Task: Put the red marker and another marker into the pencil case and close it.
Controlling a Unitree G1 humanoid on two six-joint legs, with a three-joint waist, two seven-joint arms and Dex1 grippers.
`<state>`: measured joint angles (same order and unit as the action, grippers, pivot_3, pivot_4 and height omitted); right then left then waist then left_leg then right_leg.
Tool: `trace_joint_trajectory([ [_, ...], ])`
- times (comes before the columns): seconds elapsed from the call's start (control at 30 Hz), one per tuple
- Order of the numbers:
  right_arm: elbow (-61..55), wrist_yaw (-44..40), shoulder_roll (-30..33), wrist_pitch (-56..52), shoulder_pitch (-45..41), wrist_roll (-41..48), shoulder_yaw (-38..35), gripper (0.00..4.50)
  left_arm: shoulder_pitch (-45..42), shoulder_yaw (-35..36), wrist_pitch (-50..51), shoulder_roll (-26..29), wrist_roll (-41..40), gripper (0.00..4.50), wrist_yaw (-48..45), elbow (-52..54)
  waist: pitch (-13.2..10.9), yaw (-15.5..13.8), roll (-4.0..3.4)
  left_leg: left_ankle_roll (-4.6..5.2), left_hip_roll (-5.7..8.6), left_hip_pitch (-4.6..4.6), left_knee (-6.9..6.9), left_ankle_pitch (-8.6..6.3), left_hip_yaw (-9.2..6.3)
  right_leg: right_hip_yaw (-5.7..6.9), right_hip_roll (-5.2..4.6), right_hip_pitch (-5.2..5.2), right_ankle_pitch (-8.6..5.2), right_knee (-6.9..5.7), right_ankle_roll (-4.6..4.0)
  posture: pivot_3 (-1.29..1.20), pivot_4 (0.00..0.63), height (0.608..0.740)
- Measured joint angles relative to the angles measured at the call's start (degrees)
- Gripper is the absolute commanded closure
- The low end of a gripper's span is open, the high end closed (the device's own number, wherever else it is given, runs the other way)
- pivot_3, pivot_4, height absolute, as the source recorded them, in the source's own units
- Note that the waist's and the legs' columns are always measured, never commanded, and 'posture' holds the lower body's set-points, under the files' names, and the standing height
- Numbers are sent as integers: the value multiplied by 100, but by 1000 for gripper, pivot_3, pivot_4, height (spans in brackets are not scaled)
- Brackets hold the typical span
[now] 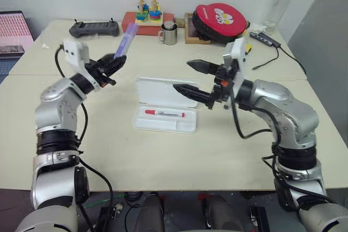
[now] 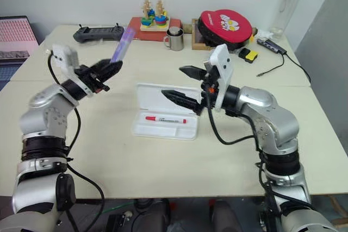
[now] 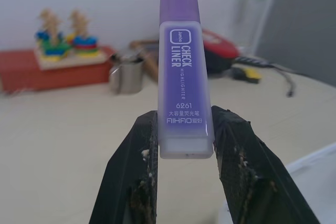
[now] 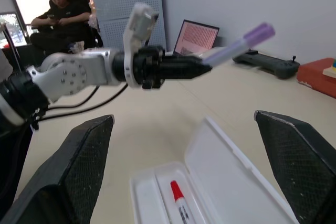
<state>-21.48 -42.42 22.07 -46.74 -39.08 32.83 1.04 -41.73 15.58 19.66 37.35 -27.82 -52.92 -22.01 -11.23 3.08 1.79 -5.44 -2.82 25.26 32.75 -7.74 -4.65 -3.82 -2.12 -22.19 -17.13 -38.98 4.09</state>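
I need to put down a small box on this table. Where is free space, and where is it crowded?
Free: the near strip of the table in front of the open pencil case, and the stretch between the case and the metal mug. Crowded: the far edge, with the controller, stacking toy and red round case.

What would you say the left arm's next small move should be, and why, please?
Probably carry the lilac marker right and down over the open case. The left gripper is shut on the marker's tail, holding it clear of the table, cap up. The red marker already lies in the tray, with free room beside it. The right gripper hangs open over the lid, so go in carefully.
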Motion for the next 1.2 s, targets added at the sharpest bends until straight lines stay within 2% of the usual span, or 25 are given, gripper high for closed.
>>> trace_joint_trajectory([
  [0.2,-149,-158,395,-140,204,216,34,0,487,-634,337,412,-74,3303,-1219,604,0,42,-1,1,-1,-13,3,1,6,-14,3,3,-8,-1,10,0,150,740],
  [0.4,-227,-126,565,-137,338,214,158,0,804,-1888,-122,1103,641,3303,-2794,866,-2,15,-3,1,-2,-10,3,0,8,-14,3,0,-11,1,7,0,150,740],
  [0.6,-236,-123,601,-102,453,202,291,0,409,-2308,-656,1109,1091,3303,-3332,383,-2,-7,-2,1,-2,-3,6,0,8,-13,4,-3,-13,1,11,0,150,740],
  [0.83,-239,-80,606,-12,532,168,359,0,-99,-2777,-1877,1112,1818,3303,-3858,-556,-2,-1,-2,2,-2,-3,5,0,8,-13,5,-5,-13,1,9,0,150,740],
  [1.2,-239,26,587,45,623,144,465,0,-497,-2992,-2632,1073,2369,3303,-3897,-1438,-3,6,-3,3,-3,0,6,0,6,-12,6,-6,-14,-2,9,0,150,740],
])
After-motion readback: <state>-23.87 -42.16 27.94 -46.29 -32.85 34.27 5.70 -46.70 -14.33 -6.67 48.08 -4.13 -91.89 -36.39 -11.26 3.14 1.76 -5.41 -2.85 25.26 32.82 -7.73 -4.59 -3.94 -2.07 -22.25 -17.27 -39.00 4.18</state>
